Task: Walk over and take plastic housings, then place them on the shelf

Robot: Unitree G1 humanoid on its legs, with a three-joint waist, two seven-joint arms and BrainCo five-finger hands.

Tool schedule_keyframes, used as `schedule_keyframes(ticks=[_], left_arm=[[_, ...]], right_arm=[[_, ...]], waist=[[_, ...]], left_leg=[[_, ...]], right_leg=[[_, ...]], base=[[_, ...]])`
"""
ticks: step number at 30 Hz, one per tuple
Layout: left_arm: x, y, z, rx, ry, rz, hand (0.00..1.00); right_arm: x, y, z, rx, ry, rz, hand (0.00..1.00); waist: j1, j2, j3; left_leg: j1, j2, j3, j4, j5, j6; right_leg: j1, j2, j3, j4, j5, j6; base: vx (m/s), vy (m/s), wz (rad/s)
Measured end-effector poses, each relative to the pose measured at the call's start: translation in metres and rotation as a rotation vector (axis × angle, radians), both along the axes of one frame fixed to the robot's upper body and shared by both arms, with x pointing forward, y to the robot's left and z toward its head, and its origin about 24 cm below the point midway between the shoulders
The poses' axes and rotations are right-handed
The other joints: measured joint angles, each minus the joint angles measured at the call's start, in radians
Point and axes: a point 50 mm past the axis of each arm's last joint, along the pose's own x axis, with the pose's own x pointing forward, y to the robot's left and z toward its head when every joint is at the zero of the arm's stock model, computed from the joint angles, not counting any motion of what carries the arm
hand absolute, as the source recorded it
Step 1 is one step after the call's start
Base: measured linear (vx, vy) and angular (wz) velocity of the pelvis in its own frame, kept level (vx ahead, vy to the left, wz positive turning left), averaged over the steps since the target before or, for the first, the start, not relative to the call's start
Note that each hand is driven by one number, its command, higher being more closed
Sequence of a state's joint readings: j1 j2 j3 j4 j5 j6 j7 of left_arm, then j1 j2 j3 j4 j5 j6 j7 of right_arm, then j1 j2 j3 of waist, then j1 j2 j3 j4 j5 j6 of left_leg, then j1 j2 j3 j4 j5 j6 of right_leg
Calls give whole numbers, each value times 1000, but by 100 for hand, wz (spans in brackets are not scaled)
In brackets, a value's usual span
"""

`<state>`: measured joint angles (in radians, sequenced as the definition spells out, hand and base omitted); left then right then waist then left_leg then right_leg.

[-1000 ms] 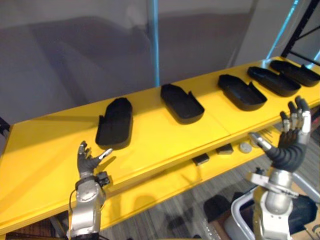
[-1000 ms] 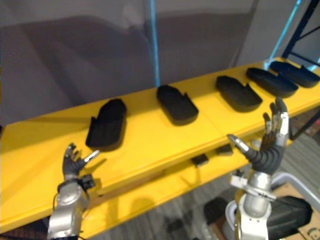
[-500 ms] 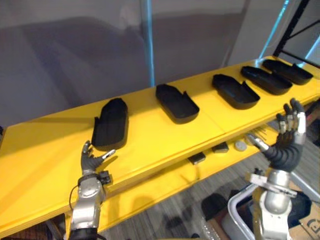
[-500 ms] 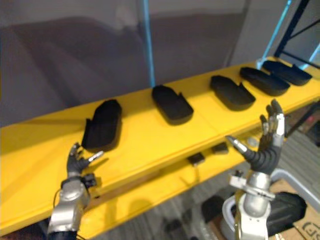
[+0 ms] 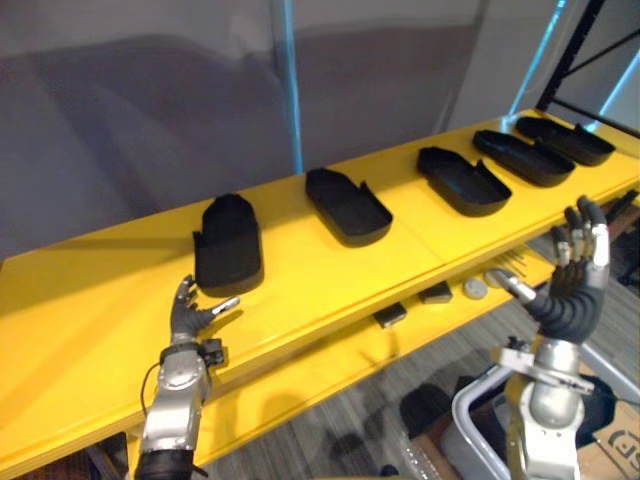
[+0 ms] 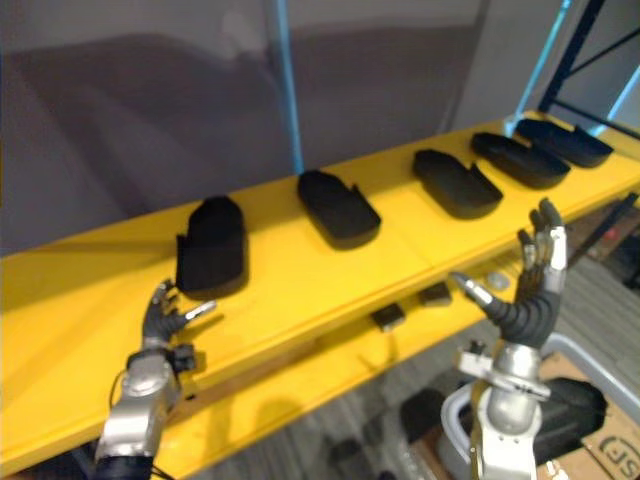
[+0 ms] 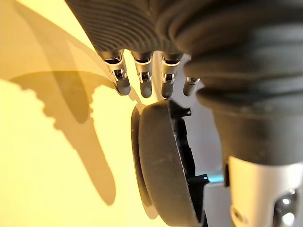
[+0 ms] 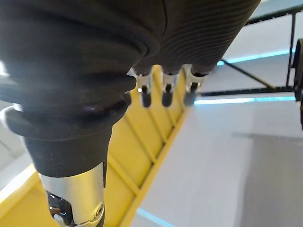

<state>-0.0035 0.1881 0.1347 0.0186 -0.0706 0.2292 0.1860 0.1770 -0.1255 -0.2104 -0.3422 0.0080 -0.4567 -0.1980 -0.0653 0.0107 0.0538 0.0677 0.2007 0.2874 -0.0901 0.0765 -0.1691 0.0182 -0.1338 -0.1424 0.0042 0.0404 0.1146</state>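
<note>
While left hand (image 5: 190, 320), right hand (image 5: 568, 290) spread empty, left wrist view shows housing (image 7: 165, 165) near fingers (image 7: 122, 79)

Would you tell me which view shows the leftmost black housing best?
The left eye view: the leftmost housing shows whole, from above. The right eye view shows much the same; the left wrist view shows it edge-on and cropped.

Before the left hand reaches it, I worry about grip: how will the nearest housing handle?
The housing looks a thin hollow shell, so probably light yet stiff. Its smooth surface may slip in the left hand. Long and low on the shelf, it should slide, not roll.
</note>
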Motion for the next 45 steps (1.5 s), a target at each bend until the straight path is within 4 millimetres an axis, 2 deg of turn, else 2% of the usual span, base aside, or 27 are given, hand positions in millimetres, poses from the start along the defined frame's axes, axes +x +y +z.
schedule_keyframes(ticks=[9,17,26,29,33,36,40,45], left_arm=[[-1,-16,15,-14,-40,-136,0],[-6,-23,30,-25,-101,-237,0],[-10,-20,26,-21,-88,-185,0],[-11,-16,27,-10,-98,-118,0],[-18,1,40,29,-193,85,0],[-37,24,67,64,-376,307,0],[-71,42,101,107,-639,532,0],[-98,48,120,177,-783,588,0]], right_arm=[[-1,-1,0,10,-3,-15,0],[-3,-2,-2,21,3,-39,0],[-4,-3,-2,30,0,-53,0],[-4,-3,-2,33,-1,-56,0],[-4,-4,-2,41,-8,-70,0],[-8,-4,3,52,-40,-88,0],[-11,-1,12,54,-83,-52,0],[-6,0,17,104,-122,-13,0]], waist=[[5,-11,10],[15,-7,13],[21,4,19],[22,3,20],[24,2,20],[24,3,20],[56,2,21],[81,-1,17]], left_leg=[[-3,0,-10,0,0,0],[-16,0,-37,0,1,-1],[-17,0,-36,0,1,-1],[-17,0,-36,0,1,-1],[-20,0,-39,0,1,-1],[-33,0,-61,0,1,-2],[-38,-4,-89,0,2,-3],[-47,-7,-139,0,4,-3]], right_leg=[[4,-1,-12,0,-3,3],[12,-2,-43,1,-3,8],[12,-3,-45,-1,-9,2],[11,-2,-45,-2,-9,2],[12,-2,-49,-3,-8,3],[15,-2,-67,-5,-9,4],[31,-6,-98,-5,-13,9],[55,-10,-145,4,-37,5]], base=[[3,-1,2],[21,-2,10],[0,0,0],[0,0,0],[1,-1,1],[2,-10,17],[22,-2,21],[11,-10,30]])
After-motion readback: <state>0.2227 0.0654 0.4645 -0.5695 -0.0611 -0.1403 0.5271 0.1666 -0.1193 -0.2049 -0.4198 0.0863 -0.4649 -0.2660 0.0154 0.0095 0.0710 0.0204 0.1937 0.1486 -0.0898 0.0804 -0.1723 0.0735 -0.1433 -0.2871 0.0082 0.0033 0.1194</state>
